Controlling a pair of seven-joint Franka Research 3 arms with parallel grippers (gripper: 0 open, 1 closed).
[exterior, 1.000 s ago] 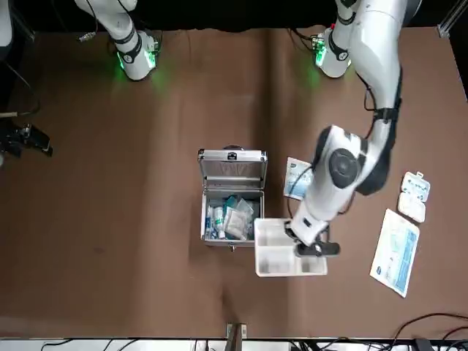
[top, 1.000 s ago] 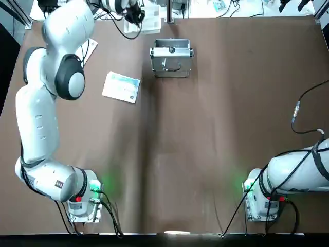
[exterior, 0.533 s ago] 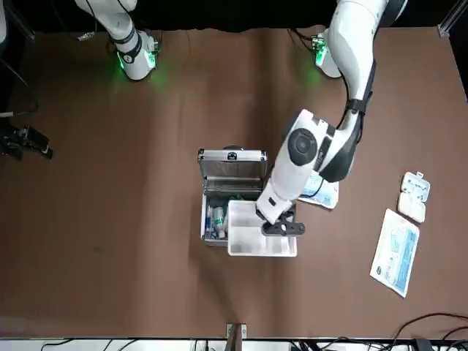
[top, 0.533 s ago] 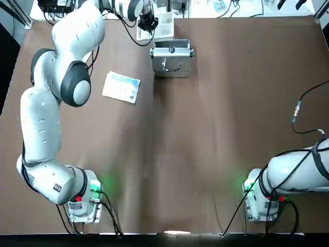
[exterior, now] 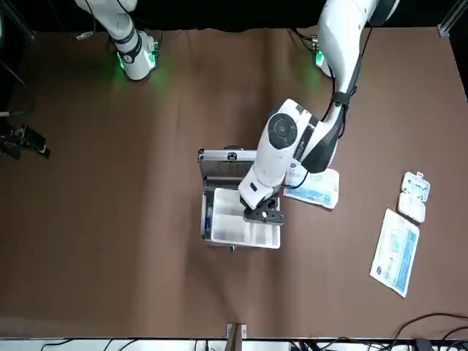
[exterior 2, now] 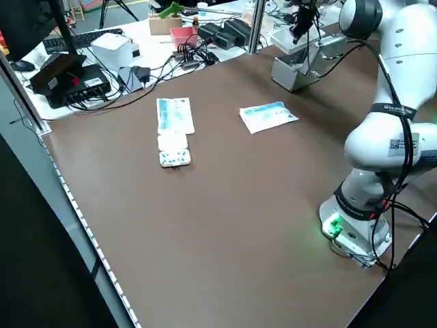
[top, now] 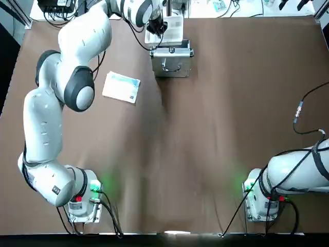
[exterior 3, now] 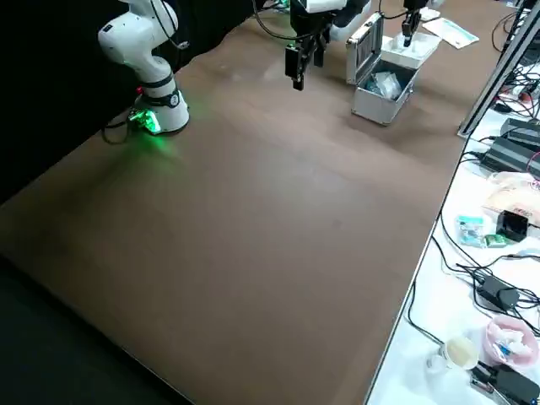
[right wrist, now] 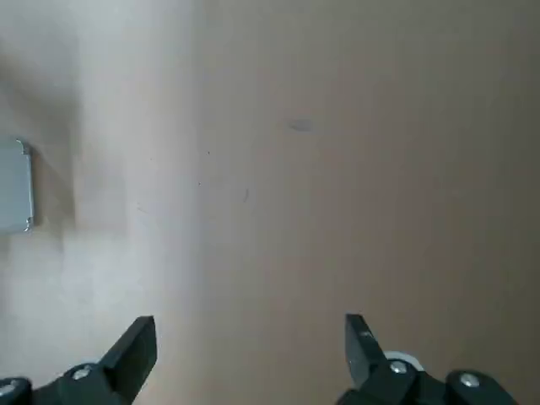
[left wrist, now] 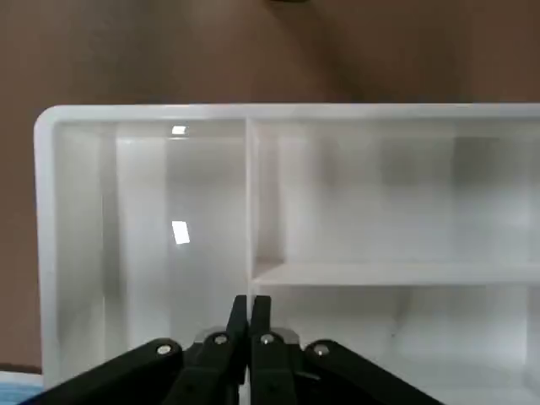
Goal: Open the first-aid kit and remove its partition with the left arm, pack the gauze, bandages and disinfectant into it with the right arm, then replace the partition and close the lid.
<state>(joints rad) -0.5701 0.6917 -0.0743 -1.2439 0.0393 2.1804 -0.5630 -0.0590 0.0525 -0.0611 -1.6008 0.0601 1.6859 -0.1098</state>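
Pinching the divider wall of the white plastic 3-compartment partition, the left arm's black 2-finger gripper has its fingers pressed nearly together. The front view shows the partition over the right part of the open silver metal case; the right side view shows clear packets inside. The right arm's black gripper, spread wide, hangs above the brown table.

Glare spots on white partition; soft tabletop shadows.
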